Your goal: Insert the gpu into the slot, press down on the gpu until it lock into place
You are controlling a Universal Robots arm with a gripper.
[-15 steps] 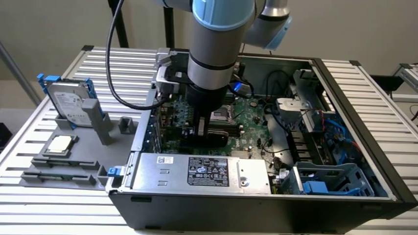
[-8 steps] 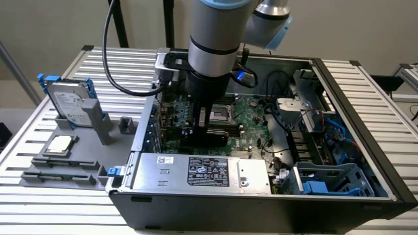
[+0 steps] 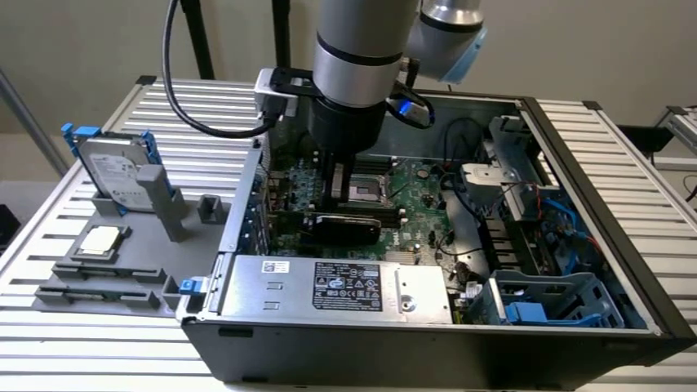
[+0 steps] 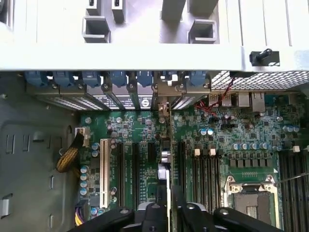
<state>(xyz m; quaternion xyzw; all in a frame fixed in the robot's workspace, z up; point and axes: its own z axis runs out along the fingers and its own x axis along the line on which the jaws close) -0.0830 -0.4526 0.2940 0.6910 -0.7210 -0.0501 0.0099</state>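
The gpu (image 3: 339, 226), a flat card with a black shroud, stands on edge on the green motherboard (image 3: 419, 237) inside the open computer case. My gripper (image 3: 343, 202) hangs straight over it, its tip right at the card's upper edge. From the wrist view the gpu (image 4: 164, 166) is a thin strip seen edge-on, running from the rear bracket towards my gripper (image 4: 170, 215), which straddles it. The slot is hidden under the card. Whether the gripper presses on the card cannot be made out.
Black expansion slots (image 4: 116, 169) and a white one (image 4: 104, 169) lie beside the card, memory slots (image 4: 205, 174) and the CPU socket (image 4: 251, 203) on its other side. A silver power supply (image 3: 338, 286) and a blue drive cage (image 3: 544, 306) line the case front. A hard drive (image 3: 109, 171) stands outside.
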